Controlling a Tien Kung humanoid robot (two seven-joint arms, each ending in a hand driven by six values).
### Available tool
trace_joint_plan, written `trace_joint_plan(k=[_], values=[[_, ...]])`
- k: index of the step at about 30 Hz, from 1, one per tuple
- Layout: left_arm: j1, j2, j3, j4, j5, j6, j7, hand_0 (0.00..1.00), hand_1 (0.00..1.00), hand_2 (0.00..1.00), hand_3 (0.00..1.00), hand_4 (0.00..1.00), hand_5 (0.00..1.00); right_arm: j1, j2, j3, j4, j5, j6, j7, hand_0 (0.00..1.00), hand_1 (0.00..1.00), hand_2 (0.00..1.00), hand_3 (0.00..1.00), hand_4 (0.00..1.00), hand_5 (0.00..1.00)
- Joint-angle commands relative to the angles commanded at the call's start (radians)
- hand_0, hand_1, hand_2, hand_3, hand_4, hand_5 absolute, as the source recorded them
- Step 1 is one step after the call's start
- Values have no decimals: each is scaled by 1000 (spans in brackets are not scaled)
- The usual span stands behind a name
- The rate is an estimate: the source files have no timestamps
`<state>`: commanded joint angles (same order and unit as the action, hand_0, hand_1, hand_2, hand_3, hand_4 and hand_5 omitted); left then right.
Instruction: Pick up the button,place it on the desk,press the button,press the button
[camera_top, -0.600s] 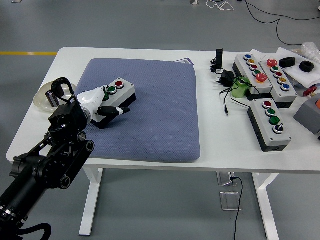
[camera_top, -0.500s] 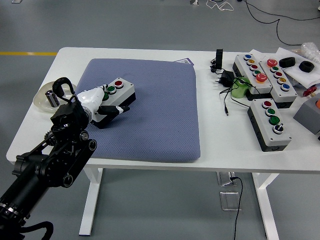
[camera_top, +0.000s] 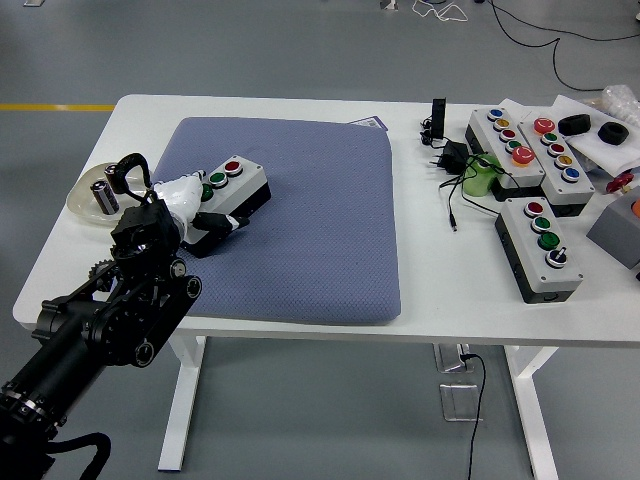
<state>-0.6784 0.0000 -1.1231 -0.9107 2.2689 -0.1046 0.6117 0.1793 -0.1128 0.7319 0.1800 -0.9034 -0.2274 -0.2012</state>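
Since the earlier frames the button box (camera_top: 232, 184) has tilted and slid a little toward the far-left of the blue pad (camera_top: 300, 220), carried along by the left hand (camera_top: 196, 207). That hand is open at the box's near-left end, white palm against it and dark fingers (camera_top: 222, 222) at its near side. The box shows a red and two green buttons on top and rests on the pad's left part. The black left arm (camera_top: 110, 310) reaches in past the pad's near-left corner. Left of the pad, on the counter (camera_top: 460, 290), a shallow clear dish (camera_top: 85, 200) holds a small cylindrical battery-like item (camera_top: 100, 195). Right of the pad lie three more button boxes (camera_top: 540, 245).
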Motion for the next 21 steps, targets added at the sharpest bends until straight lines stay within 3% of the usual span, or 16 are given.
trace_joint_plan(k=[5, 6, 11, 12, 17, 18, 21], values=[[-7, 0, 16, 18, 0, 25, 24, 825, 945, 980, 998, 998, 543, 1, 0, -2, 0, 0, 0, 0, 641, 572, 626, 626, 227, 239], [-8, 0, 17, 22, 0, 31, 29, 691, 855, 899, 998, 998, 511, 1, 0, -2, 0, 0, 0, 0, 641, 571, 626, 626, 227, 239], [-11, 0, 24, 28, 0, 39, 34, 691, 855, 899, 998, 998, 511, 1, -1, -1, 0, -1, 1, 0, 641, 571, 626, 626, 227, 239], [-11, 0, 24, 29, 0, 39, 34, 574, 769, 839, 998, 998, 476, 1, -1, -1, 0, -2, 1, 0, 641, 571, 626, 626, 227, 239], [-20, 0, 30, 49, 0, 20, 34, 574, 769, 839, 998, 998, 476, 1, -1, 0, 0, -5, 1, 0, 641, 571, 626, 626, 227, 239], [-21, 0, 32, 51, 0, 17, 34, 449, 664, 743, 998, 998, 481, 1, -1, 0, 0, -4, 1, 0, 641, 571, 625, 627, 228, 239], [-23, 0, 39, 59, 0, 7, 34, 449, 664, 743, 998, 998, 481, 0, -1, -1, 0, -5, 1, 0, 641, 571, 625, 627, 228, 239]])
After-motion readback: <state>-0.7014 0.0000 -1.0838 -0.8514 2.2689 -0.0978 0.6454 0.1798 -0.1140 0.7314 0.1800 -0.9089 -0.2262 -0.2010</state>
